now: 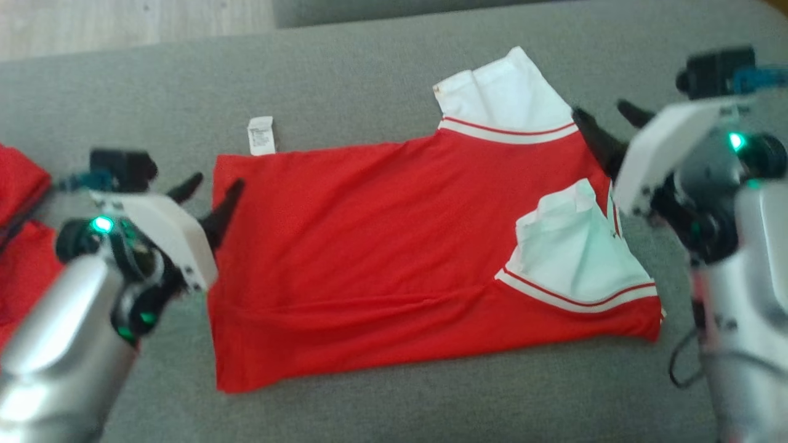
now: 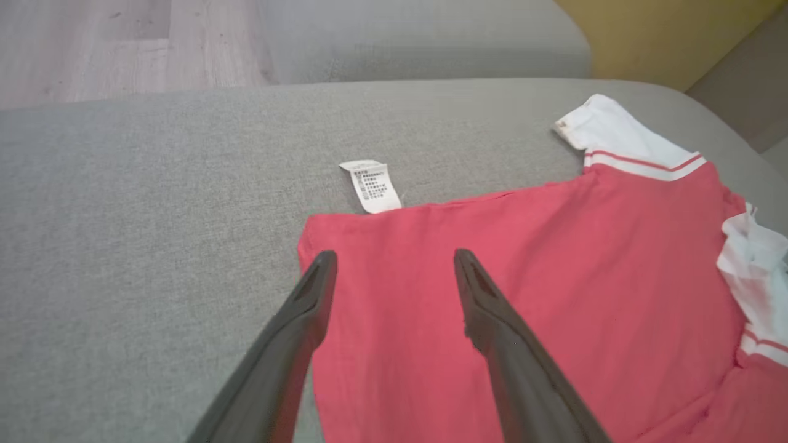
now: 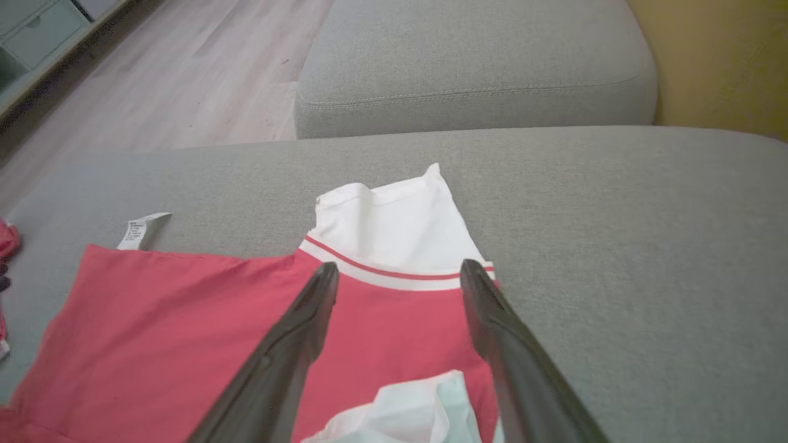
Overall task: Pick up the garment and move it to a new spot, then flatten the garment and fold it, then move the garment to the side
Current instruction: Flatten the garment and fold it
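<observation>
— Which step is this?

— I judge it the flatten-and-fold stage. The garment (image 1: 381, 258) lies spread across the middle of the grey cushion (image 1: 369, 80), mostly smooth. Its hem is toward the cushion's left edge and its white sleeves toward the right.

— Are both sleeves out?

— No. The far sleeve (image 1: 505, 92) sticks out toward the far edge, and the near sleeve (image 1: 572, 246) is turned in over the red body. A care label (image 1: 261, 135) pokes out at the far hem corner.

— And the grippers?

— Both are spread wide and hold nothing. The left gripper (image 1: 217, 181) hangs at the far hem corner, near the label, with its fingers straddling the hem edge in its wrist view. The right gripper (image 1: 602, 111) sits at the shoulder end, just beside the far sleeve's striped band.

— Are they touching cloth?

— I can't tell; they look slightly above it.

— What does the next move need?

— Probably each gripper should come down and pinch its far corner, taking both layers. Then both should carry that edge together toward the near edge so the fold lands square. The loose far sleeve may need tucking in first. The other red clothes (image 1: 18, 184) at the left edge should stay clear.
</observation>
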### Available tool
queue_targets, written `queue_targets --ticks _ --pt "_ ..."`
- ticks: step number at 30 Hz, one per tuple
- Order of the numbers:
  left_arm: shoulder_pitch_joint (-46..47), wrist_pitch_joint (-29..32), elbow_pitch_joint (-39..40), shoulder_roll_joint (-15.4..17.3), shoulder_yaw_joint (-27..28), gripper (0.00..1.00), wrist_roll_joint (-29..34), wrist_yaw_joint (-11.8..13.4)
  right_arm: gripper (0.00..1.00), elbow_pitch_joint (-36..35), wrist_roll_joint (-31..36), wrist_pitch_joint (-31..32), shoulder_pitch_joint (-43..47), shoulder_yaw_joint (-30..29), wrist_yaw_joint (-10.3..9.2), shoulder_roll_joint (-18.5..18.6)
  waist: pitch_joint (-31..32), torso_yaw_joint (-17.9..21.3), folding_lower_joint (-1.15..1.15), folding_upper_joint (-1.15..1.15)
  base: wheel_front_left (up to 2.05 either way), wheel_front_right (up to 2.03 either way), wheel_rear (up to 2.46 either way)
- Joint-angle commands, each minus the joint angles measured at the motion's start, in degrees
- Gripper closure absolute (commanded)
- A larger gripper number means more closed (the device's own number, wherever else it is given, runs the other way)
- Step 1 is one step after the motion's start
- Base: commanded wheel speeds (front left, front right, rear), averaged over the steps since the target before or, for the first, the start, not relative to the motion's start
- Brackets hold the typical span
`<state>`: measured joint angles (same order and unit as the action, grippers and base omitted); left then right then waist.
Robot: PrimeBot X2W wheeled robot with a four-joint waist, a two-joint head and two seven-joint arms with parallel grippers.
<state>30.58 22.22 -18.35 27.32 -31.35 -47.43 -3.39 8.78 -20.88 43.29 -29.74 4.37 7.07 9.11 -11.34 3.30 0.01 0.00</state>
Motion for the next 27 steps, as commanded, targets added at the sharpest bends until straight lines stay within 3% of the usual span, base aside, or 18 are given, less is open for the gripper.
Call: queue_targets --ticks 1,6,16,17,18,19,21,22,23,27 --pt "3.7 1.0 -0.1 2.4 2.7 0.00 -0.6 -0.6 0.00 -0.8 -1.1 -0.7 -3.2 1.2 0.42 -0.4 -1.1 0.8 -0.01 0.00 0.00 0.00 0.00" --pt "9.8 4.4 -6.8 4.0 0.5 0.00 0.7 -2.6 0.00 6.0 -2.4 -4.6 -10.6 3.2 0.42 -2.0 -3.2 2.6 -0.01 0.00 0.00 0.00 0.00" --pt "14.9 3.3 -14.8 3.4 -0.1 0.00 1.5 -3.2 0.00 13.2 -4.3 -10.3 -15.6 7.6 0.42 -1.8 -8.0 4.2 -0.01 0.00 0.00 0.00 0.00" --pt "15.2 3.9 -15.5 3.2 -0.3 0.10 1.3 -3.2 0.00 13.7 -4.4 -10.7 -15.9 7.7 0.42 -1.6 -8.3 4.2 -0.01 0.00 0.00 0.00 0.00" --pt "15.5 4.4 -16.1 3.1 -0.5 0.36 1.2 -3.3 0.00 14.3 -4.5 -11.0 -16.0 7.8 0.42 -1.4 -8.5 4.1 -0.01 0.00 0.00 0.00 0.00" --pt "15.8 4.7 -16.5 2.9 -0.7 0.50 1.0 -3.4 0.00 14.7 -4.6 -11.3 -16.2 7.9 0.42 -1.3 -8.7 4.1 -0.01 0.00 0.00 0.00 0.00" --pt "16.2 5.2 -17.2 2.4 -0.9 0.56 0.6 -3.4 0.00 15.7 -4.9 -11.7 -16.6 8.1 0.42 -1.1 -9.1 4.0 -0.01 0.00 0.00 0.00 0.00" --pt "16.6 6.0 -18.0 2.0 -1.2 0.72 -0.1 -3.5 0.00 16.4 -5.2 -12.1 -16.9 8.3 0.42 -1.1 -9.4 3.9 -0.01 0.00 0.00 0.00 0.00" --pt "16.8 6.4 -18.2 1.9 -1.4 1.00 -0.2 -3.6 0.00 16.7 -5.3 -12.2 -17.1 8.3 0.42 -1.0 -9.6 3.7 -0.01 0.00 0.00 0.00 0.00" --pt "17.6 6.4 -17.8 0.9 -2.0 1.00 -1.2 -3.8 0.00 18.1 -5.2 -12.4 -18.2 8.2 0.42 -0.5 -10.2 2.6 -0.01 0.00 0.00 0.00 0.00"
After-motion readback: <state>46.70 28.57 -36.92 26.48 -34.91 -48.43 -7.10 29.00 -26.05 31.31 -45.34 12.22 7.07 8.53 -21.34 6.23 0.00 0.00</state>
